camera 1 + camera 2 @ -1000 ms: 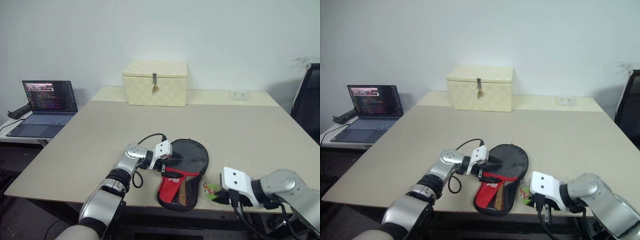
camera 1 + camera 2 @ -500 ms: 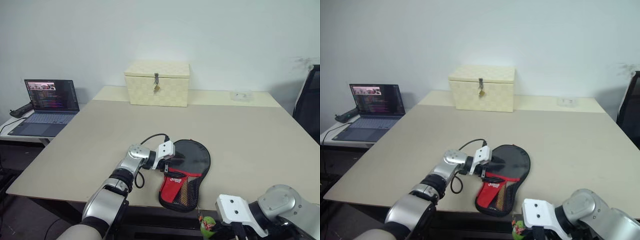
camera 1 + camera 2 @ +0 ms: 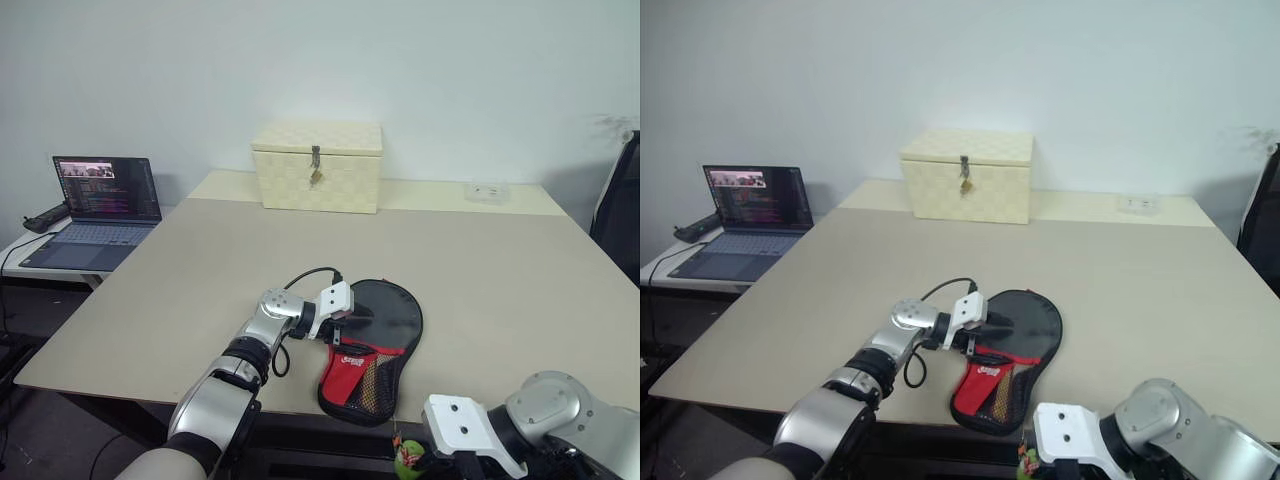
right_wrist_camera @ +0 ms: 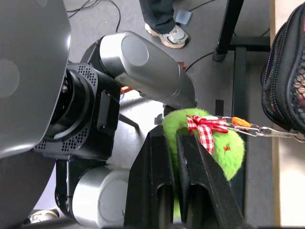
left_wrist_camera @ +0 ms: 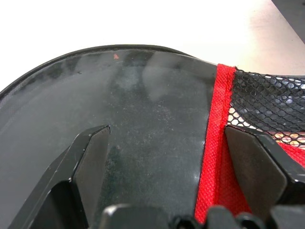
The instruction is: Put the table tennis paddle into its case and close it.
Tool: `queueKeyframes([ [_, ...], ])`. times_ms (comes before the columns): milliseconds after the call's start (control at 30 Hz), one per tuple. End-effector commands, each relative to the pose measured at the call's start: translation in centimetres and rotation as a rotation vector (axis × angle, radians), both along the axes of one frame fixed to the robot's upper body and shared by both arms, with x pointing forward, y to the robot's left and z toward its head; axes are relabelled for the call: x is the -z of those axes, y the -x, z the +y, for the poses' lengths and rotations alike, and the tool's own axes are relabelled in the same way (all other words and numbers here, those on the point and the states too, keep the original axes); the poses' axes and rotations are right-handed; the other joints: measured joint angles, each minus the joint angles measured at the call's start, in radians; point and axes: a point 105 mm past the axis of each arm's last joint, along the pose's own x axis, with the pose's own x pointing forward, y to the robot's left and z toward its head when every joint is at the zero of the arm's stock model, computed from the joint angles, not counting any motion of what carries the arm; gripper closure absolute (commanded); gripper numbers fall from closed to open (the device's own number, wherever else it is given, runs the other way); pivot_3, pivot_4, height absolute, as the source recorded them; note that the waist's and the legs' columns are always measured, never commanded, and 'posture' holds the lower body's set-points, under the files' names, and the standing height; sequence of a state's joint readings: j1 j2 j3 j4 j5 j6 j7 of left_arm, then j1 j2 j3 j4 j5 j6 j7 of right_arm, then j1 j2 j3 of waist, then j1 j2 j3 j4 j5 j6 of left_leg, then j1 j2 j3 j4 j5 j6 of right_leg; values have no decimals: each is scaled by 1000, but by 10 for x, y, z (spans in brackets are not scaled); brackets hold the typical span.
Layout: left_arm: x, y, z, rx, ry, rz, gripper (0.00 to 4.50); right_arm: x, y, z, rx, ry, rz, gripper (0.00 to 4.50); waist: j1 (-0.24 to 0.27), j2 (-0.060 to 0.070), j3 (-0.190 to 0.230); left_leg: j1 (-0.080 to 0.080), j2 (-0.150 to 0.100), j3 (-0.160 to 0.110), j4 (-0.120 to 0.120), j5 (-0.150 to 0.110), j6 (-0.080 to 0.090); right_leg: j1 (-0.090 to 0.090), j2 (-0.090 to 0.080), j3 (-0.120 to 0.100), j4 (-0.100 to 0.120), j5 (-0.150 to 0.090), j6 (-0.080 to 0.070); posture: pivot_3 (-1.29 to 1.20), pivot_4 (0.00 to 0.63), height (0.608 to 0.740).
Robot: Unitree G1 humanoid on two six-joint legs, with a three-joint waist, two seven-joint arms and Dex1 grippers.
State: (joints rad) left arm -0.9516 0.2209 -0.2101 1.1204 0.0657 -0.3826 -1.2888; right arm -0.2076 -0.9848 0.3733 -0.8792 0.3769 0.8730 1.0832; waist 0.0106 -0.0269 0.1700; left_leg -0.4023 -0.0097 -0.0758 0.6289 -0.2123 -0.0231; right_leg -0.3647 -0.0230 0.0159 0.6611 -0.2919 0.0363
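- I am keeping my left hand (image 3: 350, 318) spread wide over the case (image 3: 372, 350), one finger (image 5: 88, 164) resting on the glossy black face and the other finger (image 5: 255, 164) on the red side by the mesh pocket. I judge this is pinning the pouch flat on the table (image 3: 500, 270) so it is not sliding while the zip is being worked.
- The case is lying near the table's front edge, its narrow red-and-mesh end pointing toward me and slightly overhanging.
- I cannot make out the table tennis paddle as a separate thing; the round black shape suggests it is inside the case, but that is my reading.
- My right hand (image 4: 178, 157) is clenched on the small green ball tag (image 4: 209, 138), below and in front of the table edge. The cord and clip (image 4: 252, 128) are running taut from the tag to the case's corner, so I take it I am pulling the zip by its tag.
- A cream latched box (image 3: 318, 165) is sitting at the far side, and a laptop (image 3: 95, 210) on a side desk, both well apart from the work.
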Motion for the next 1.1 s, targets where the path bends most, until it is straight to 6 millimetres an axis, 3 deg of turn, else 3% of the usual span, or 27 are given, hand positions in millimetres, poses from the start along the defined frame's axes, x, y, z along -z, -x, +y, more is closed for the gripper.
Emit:
queueKeyframes([
  [33, 38, 17, 3, 44, -144, 87, 337, -4, 25, 13, -109, -55, 49, 3744, 0, 0, 0, 0, 0, 0, 0, 0, 0, 0, 0, 0, 0, 0, 0, 0, 150, 740],
  [167, 37, 16, 0, 45, -138, 84, 337, -5, 15, 12, -69, -53, 4, 2496, -1, 0, 0, 1, 0, 0, 0, 0, 0, 1, 0, 0, 0, 0, 0, 0, 150, 740],
  [333, 32, 14, 0, 27, -102, 74, 337, -14, -10, 6, 25, -70, -61, 2496, -1, 0, 0, 3, 0, -1, 0, 0, 0, 3, 0, -1, 0, 0, 0, 0, 150, 740],
  [567, 6, 11, 12, 0, 38, 51, 337, -44, -81, -13, 275, -206, -250, 2496, -9, -1, 1, 2, 1, 0, 0, 0, 0, 1, 0, 0, 0, 0, 0, 0, 150, 740],
  [733, -18, 16, 41, -92, 130, 20, 337, -58, -130, -26, 430, -356, -314, 2496, -24, 0, 4, 0, 2, 1, -3, 0, 0, -5, 0, 2, 4, 3, -7, 0, 150, 740],
  [900, -27, 30, 78, -261, 153, -9, 337, -71, -188, -42, 598, -454, -453, 2496, -43, 4, 9, 0, 4, 1, -3, 0, 0, -7, 1, 3, 6, 4, -11, 0, 150, 740],
  [1100, -35, 50, 120, -540, 225, -27, 337, -66, -216, -55, 635, -461, -463, 2496, -41, 8, 16, 0, 4, 1, -3, 0, 0, -8, 0, 3, 8, 4, -12, 0, 150, 740],
])
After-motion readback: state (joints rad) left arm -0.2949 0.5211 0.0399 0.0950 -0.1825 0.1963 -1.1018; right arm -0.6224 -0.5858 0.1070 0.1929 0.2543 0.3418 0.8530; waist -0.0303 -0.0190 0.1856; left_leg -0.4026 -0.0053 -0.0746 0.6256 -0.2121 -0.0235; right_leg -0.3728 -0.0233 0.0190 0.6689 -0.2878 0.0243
